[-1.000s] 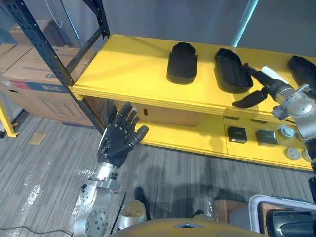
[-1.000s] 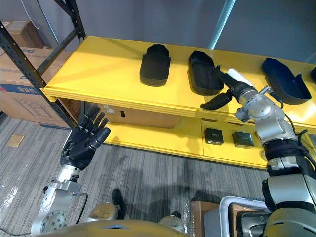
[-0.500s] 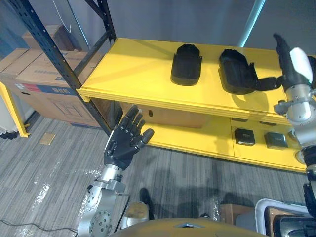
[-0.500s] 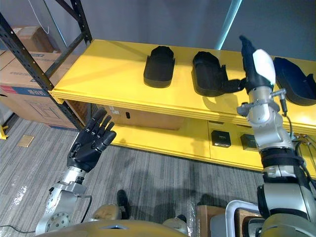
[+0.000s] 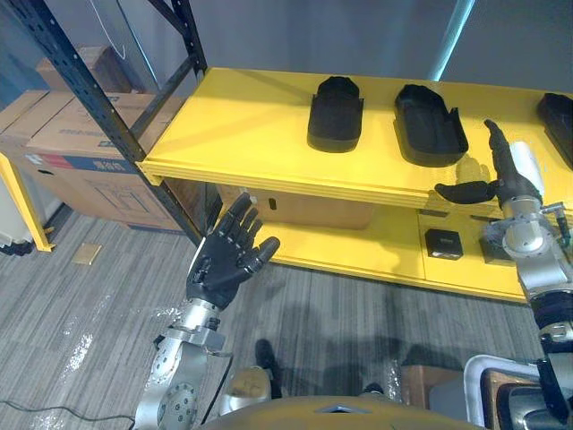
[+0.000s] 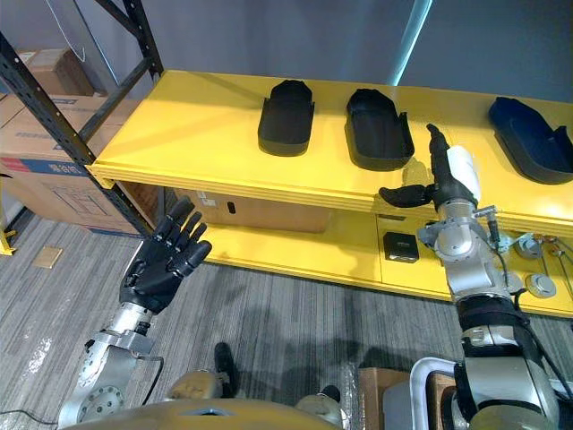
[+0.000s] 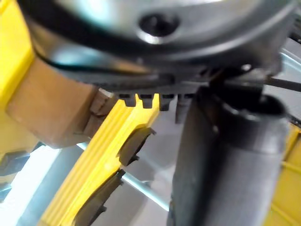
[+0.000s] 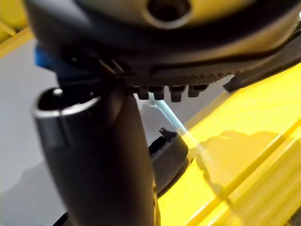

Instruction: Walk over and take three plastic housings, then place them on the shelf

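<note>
Three housings (image 6: 378, 128) lay on the shelf (image 6: 197, 125). My right hand (image 6: 445, 184) hovered open and empty at the shelf's front edge; my left hand (image 5: 222, 262), likewise open, hung below it.

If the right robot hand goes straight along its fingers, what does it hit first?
The right robot hand probably meets bare shelf just right of the middle housing, maybe clipping its edge; depth unclear.

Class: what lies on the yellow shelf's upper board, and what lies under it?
On top: left housing, middle housing, right housing. Under: cardboard box, small black box, round parts; the upper board covers the rest.
</note>
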Controlling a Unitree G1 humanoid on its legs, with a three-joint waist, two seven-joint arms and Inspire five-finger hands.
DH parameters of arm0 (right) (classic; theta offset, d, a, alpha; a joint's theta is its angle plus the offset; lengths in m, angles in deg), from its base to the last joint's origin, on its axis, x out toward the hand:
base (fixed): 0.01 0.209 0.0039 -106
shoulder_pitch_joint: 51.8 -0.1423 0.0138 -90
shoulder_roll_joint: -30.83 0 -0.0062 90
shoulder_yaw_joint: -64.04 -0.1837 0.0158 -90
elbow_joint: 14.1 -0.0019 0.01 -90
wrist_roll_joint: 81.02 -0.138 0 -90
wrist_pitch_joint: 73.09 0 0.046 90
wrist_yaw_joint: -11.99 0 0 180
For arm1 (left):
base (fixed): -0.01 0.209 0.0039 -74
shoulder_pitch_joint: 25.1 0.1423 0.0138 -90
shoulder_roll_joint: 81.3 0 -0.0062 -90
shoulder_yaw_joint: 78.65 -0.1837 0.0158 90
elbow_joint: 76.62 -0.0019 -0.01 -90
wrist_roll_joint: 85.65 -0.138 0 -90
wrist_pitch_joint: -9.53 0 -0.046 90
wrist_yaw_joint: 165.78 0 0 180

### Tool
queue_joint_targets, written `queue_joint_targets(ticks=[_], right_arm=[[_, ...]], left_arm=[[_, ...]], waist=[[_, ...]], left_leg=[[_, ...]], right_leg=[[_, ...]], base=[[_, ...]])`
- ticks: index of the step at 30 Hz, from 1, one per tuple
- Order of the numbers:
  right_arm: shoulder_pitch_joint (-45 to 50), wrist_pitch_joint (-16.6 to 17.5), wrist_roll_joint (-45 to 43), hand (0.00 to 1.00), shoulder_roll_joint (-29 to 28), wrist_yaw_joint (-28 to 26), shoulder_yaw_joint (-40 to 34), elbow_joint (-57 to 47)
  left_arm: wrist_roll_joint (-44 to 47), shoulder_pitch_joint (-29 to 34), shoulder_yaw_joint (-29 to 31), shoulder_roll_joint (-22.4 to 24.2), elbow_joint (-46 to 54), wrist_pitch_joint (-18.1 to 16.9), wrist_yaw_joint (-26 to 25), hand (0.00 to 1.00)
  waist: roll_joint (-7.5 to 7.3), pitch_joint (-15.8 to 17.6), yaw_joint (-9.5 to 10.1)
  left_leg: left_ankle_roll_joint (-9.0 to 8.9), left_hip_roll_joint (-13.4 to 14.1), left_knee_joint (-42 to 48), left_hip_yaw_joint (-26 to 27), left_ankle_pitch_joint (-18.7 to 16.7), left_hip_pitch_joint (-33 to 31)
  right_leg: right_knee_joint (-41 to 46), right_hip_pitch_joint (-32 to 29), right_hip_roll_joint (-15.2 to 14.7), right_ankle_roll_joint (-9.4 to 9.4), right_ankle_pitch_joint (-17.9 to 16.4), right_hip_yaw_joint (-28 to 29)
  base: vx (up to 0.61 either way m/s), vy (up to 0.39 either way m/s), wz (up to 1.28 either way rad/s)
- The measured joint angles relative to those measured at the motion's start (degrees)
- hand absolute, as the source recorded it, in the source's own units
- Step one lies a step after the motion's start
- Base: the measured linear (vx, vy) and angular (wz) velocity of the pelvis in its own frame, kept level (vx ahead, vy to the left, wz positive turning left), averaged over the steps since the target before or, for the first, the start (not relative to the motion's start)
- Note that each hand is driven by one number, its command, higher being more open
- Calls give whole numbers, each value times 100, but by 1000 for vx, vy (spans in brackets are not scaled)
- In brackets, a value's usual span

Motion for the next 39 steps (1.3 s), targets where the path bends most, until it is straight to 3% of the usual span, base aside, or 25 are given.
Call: queue_joint_targets(ticks=[14,34,39], right_arm=[[-388,-479,-849,100,-579,767,-304,492],[-1130,-829,-1240,100,-703,944,-399,1014],[-1411,-830,-1463,100,-702,1093,-393,1269]], left_arm=[[6,-15,-28,74,-17,-5,-154,100],[11,-3,-30,59,-22,-5,-126,100],[17,-6,-45,59,-22,-5,-126,100]], waist=[[35,29,20],[95,191,166],[153,376,166]], left_leg=[[-29,-11,1,-89,-3,-96],[-2,-36,4,-273,25,-71],[-32,-31,3,-317,3,-85]], right_leg=[[58,-57,-18,-8,-3,-50],[-78,202,34,1,2,-281],[-28,197,28,-10,-10,-315]], base=[[7,7,2],[22,9,5],[-13,15,3]])
